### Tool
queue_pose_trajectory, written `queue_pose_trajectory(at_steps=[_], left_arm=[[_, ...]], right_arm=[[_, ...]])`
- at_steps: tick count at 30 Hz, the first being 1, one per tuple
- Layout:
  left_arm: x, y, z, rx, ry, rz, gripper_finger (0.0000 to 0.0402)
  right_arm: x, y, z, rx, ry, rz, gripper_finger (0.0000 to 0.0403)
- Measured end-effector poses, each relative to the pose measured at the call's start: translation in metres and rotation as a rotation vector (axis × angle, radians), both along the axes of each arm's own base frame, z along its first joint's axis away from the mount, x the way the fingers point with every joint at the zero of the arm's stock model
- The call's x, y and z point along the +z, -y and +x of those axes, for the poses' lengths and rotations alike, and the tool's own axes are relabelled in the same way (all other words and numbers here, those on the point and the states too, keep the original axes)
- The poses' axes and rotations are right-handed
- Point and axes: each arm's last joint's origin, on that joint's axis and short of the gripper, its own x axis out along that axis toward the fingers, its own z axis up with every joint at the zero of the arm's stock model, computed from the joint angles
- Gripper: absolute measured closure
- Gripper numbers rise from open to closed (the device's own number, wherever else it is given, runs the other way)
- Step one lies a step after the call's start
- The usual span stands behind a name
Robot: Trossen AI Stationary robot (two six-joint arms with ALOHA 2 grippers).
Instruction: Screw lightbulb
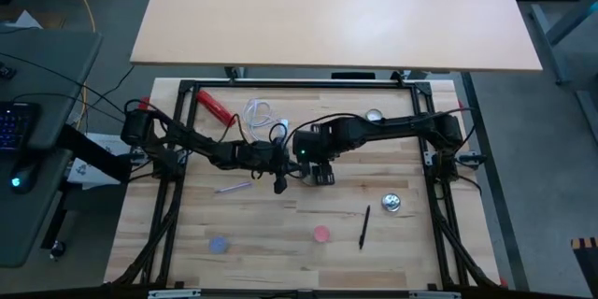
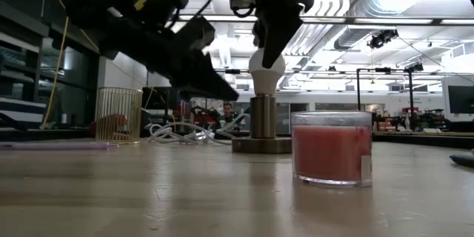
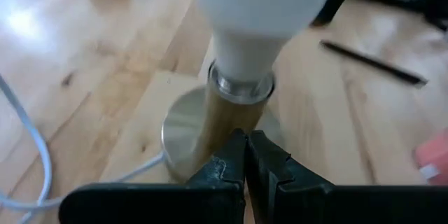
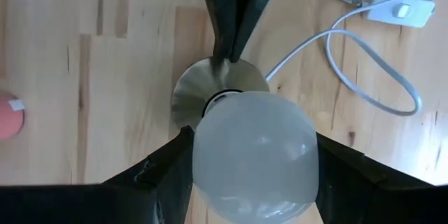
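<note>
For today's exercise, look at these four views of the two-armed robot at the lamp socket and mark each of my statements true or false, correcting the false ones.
1. The right gripper holds the lightbulb by its globe. True.
2. The lightbulb lies flat on the table. False: it stands upright in the socket stand.
3. The left gripper is shut, its tip against the socket stand. True.
4. The pink candle jar is on top of the socket stand. False: it sits on the table.
</note>
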Motion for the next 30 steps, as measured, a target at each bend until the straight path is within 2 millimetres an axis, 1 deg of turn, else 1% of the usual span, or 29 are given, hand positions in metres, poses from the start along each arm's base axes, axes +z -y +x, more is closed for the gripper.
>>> queue_pose_trajectory(at_steps=[2, 5, 10, 17, 20, 23, 27, 30], left_arm=[[-0.004, 0.000, 0.000, 0.012, -0.015, -0.023, 0.0401], [-0.003, 0.000, 0.000, 0.021, -0.005, -0.043, 0.0402], [0.000, 0.000, 0.000, 0.004, 0.005, -0.007, 0.0402], [-0.002, -0.001, 0.000, 0.031, -0.010, 0.019, 0.0402], [-0.007, -0.002, 0.000, 0.043, -0.031, 0.045, 0.0402], [-0.018, -0.002, 0.002, 0.044, -0.058, 0.044, 0.0402], [-0.032, 0.003, 0.006, 0.045, -0.068, 0.007, 0.0401], [-0.039, 0.008, 0.012, 0.042, -0.084, -0.008, 0.0402]], right_arm=[[0.000, 0.000, 0.000, -0.005, -0.003, 0.001, 0.0173], [-0.001, 0.000, -0.001, 0.002, -0.007, 0.006, 0.0173], [-0.002, -0.001, -0.002, 0.015, -0.029, 0.045, 0.0173], [-0.002, -0.001, -0.003, -0.052, -0.034, 0.064, 0.0173], [-0.003, -0.001, -0.003, -0.051, -0.035, 0.064, 0.0173], [-0.003, -0.001, -0.003, -0.052, -0.037, 0.065, 0.0173], [-0.003, -0.001, -0.003, -0.076, -0.038, 0.071, 0.0173], [-0.003, -0.001, -0.003, -0.106, -0.038, 0.078, 0.0173]])
